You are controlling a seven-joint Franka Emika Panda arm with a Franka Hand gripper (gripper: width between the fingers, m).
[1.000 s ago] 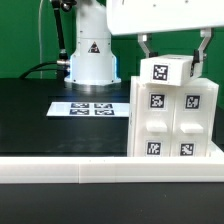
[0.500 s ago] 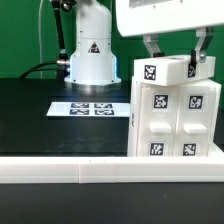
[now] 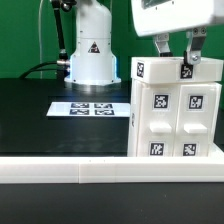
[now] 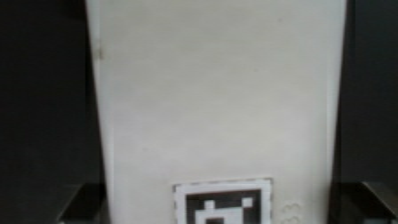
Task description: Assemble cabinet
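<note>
The cabinet (image 3: 175,120), a large white box with a two-panel tagged face, stands at the exterior view's right. A smaller white tagged block (image 3: 150,71) lies level along its top. My gripper (image 3: 176,66) comes down from above, with a finger on each side of the block, and is shut on it. In the wrist view the block (image 4: 214,100) fills the space between my dark fingers (image 4: 75,205), with one of its tags near my gripper (image 4: 217,208). The underside of the block and its contact with the cabinet are hidden.
The marker board (image 3: 88,107) lies flat on the black table (image 3: 40,120), to the exterior view's left of the cabinet. The arm's white base (image 3: 90,55) stands behind it. A white rail (image 3: 90,168) runs along the table's front edge.
My gripper has turned with the block. The block was askew atop the cabinet; now it lies level along the cabinet's top.
</note>
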